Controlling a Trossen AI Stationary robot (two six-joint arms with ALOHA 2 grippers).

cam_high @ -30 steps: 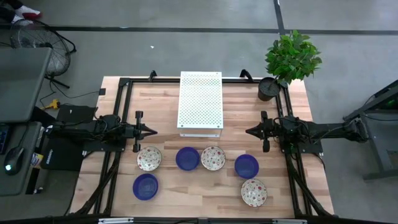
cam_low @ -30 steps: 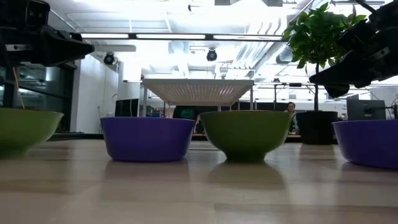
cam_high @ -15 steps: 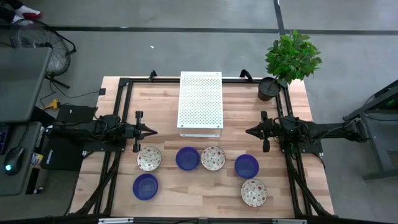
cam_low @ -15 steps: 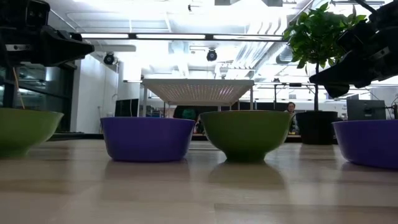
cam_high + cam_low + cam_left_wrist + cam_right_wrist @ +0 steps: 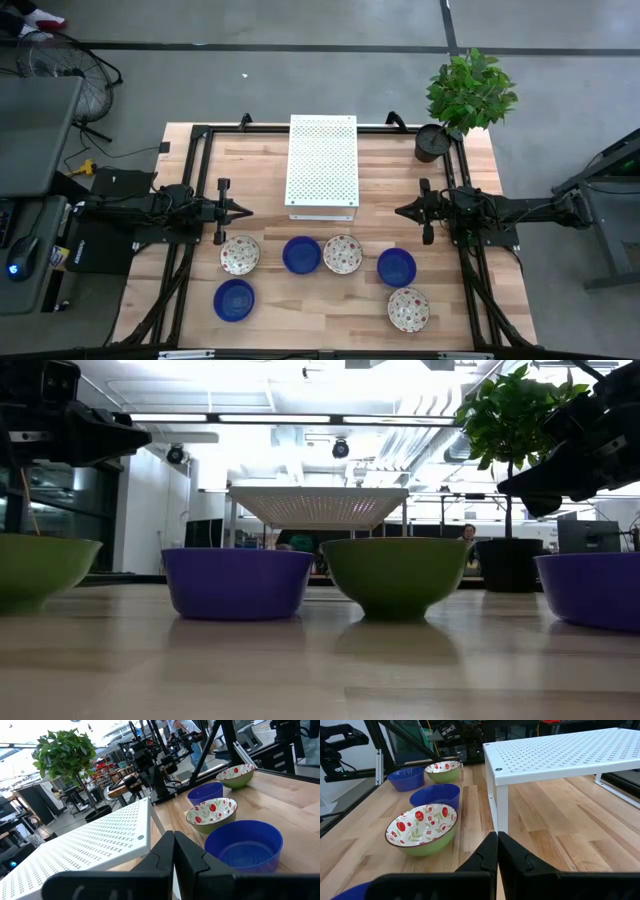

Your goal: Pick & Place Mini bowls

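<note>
Starting at the left: left gripper [image 5: 245,210] hovers above the pale wooden table [image 5: 260,165], fingers pressed together, holding nothing. Below it, a floral white mini bowl [image 5: 240,254], then a glossy blue mini bowl [image 5: 234,299] nearer the front edge. Middle row: blue bowl [image 5: 301,254], floral bowl [image 5: 342,253], blue bowl [image 5: 396,266]; last floral bowl [image 5: 408,308] front right. White perforated metal shelf [image 5: 322,164] stands behind (centre). Right gripper [image 5: 400,211] likewise closed, empty.
</note>
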